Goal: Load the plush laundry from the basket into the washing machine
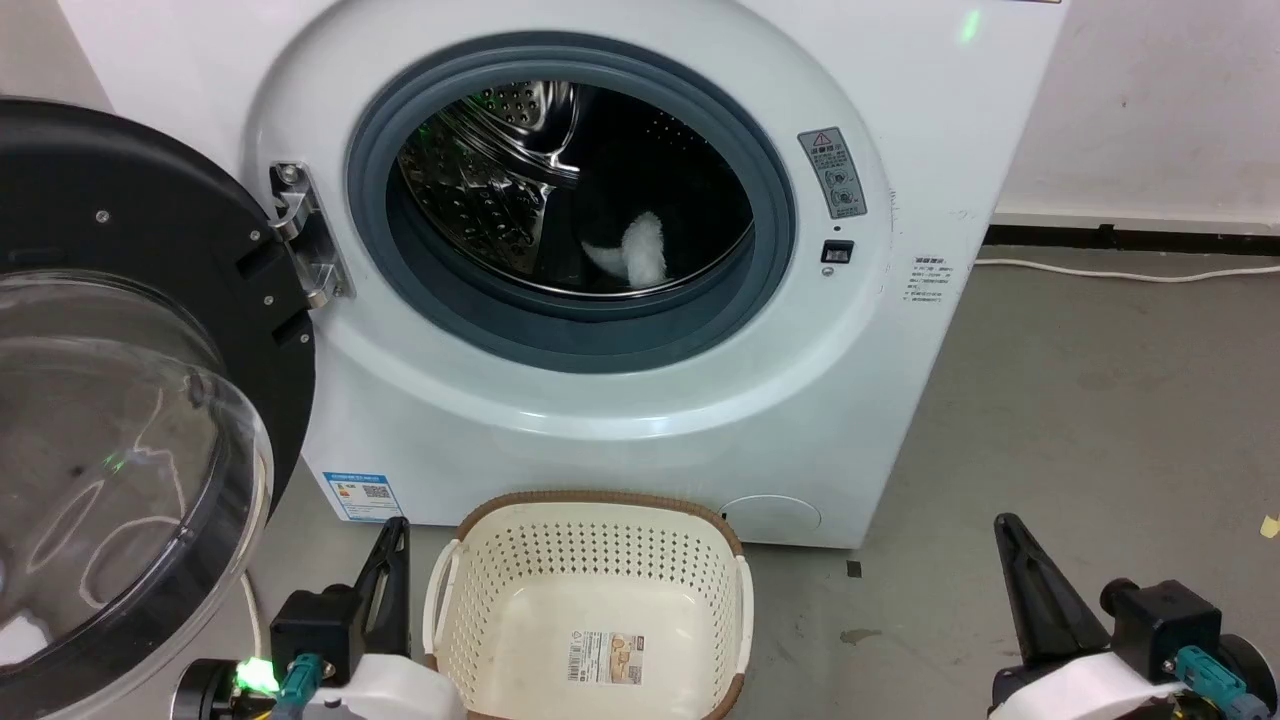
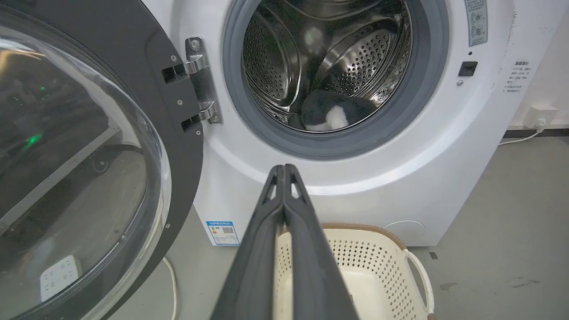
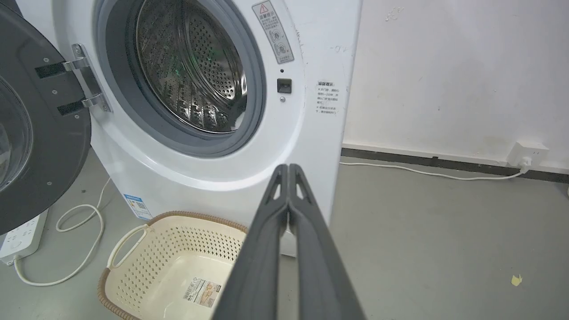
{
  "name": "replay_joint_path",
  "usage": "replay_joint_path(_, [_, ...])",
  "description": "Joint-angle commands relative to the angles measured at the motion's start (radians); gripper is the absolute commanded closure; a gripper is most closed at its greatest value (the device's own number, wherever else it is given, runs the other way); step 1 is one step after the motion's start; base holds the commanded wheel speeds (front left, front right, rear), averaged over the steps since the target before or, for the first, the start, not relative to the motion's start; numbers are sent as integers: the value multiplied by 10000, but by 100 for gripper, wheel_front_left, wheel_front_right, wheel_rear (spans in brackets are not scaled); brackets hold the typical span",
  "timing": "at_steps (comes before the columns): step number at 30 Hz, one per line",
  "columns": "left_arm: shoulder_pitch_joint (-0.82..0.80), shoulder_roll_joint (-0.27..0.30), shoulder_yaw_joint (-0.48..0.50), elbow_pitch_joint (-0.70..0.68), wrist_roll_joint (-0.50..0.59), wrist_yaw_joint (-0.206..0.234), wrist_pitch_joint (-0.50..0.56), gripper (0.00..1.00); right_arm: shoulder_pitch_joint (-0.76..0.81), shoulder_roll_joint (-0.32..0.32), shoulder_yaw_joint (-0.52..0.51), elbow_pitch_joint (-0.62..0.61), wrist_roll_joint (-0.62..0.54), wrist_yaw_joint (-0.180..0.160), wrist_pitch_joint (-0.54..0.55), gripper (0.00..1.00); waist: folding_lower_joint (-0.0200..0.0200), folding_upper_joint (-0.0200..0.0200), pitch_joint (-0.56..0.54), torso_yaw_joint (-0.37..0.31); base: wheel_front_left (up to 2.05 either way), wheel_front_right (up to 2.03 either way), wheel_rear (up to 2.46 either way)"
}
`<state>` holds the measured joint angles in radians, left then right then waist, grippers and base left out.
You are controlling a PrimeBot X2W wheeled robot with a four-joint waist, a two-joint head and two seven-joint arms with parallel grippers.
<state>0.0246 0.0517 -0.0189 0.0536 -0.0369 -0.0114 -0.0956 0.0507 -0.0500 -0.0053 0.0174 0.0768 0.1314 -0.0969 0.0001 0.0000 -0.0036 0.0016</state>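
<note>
Plush toy (image 1: 640,250) down inside the steel drum (image 1: 480,190) of the washing machine (image 1: 600,430), low and toward the front, just behind the grey rubber ring (image 1: 570,335); black fur hard to tell from the dark drum in the head view, white patch plain. From the left wrist view, a dark mound with a white patch against the perforated steel. Door (image 1: 120,420) swung wide to the left on its metal hinge (image 1: 305,245), clear dome facing out. On the grey floor (image 1: 1080,420), right in front of the machine, the basket (image 1: 590,555): cream, brown rim, white side handles, bare bottom showing with a label (image 1: 605,657) on it. Left gripper (image 1: 398,525) just beside the basket's left handle, fingers pressed flat together, clenched on themselves, tips pointing up toward the machine. Right gripper (image 1: 1003,522) well apart from the basket on its right, over the floor, likewise clenched. Blue-edged sticker (image 1: 362,495) on the machine's lower left corner. Farther out, in the right wrist view, a white power strip (image 3: 20,235) and looped white cable (image 3: 101,231) on the floor under the door, a wall socket (image 3: 526,155) with a cord running along the skirting, and a small yellow scrap (image 3: 515,280) on the floor.
</note>
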Motion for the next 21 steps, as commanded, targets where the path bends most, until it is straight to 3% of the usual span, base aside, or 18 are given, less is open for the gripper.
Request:
replay_joint_path(1, [-101,-6,23,-84,69,43,71,100,-167,-2,11,-68,-99,-5,80,100,-1,0,1,0,0,0,0])
replay_joint_path(21, [-171,-10,103,-303,214,78,499,100,-332,-2,31,-119,-423,-6,511,100,-1,0,18,-8,0,0,0])
